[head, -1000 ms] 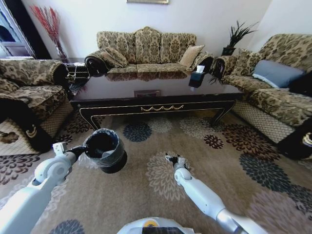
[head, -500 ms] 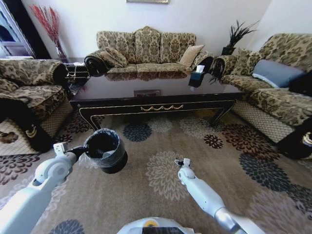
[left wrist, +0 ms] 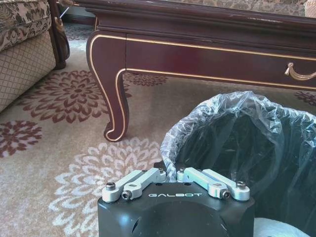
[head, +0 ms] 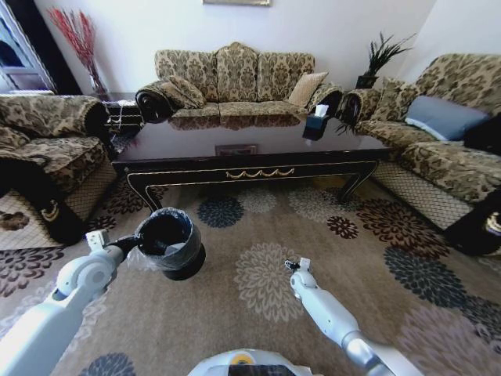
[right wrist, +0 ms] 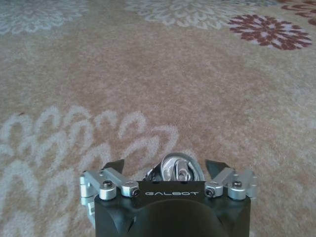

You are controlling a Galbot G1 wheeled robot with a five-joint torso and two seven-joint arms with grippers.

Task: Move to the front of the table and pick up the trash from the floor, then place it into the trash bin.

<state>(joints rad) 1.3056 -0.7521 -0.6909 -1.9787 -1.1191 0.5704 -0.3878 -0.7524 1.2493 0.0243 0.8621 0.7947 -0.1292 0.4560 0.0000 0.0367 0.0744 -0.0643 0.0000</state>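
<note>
Head view: the left tool (head: 133, 247) grips the trash bin (head: 168, 241) at its rim, before the desk (head: 250, 153). Right wrist view: the right tool (right wrist: 168, 170), jaws spread wide, has a crushed can (right wrist: 177, 169) between them above the floor (right wrist: 163, 84).

Beige-brown carpet (head: 235, 313) patterned with round flower medallions in cream, maroon and dark blue. Glossy dark brown-black table (head: 250, 145) with gold scroll trim along the front. Black bin (head: 168, 243) lined with a thin clear bag. Olive-and-cream damask sofas (head: 235, 78), one with a plain grey-blue cushion (head: 445, 117). White arms; black gripper bodies with silver linkages.
</note>
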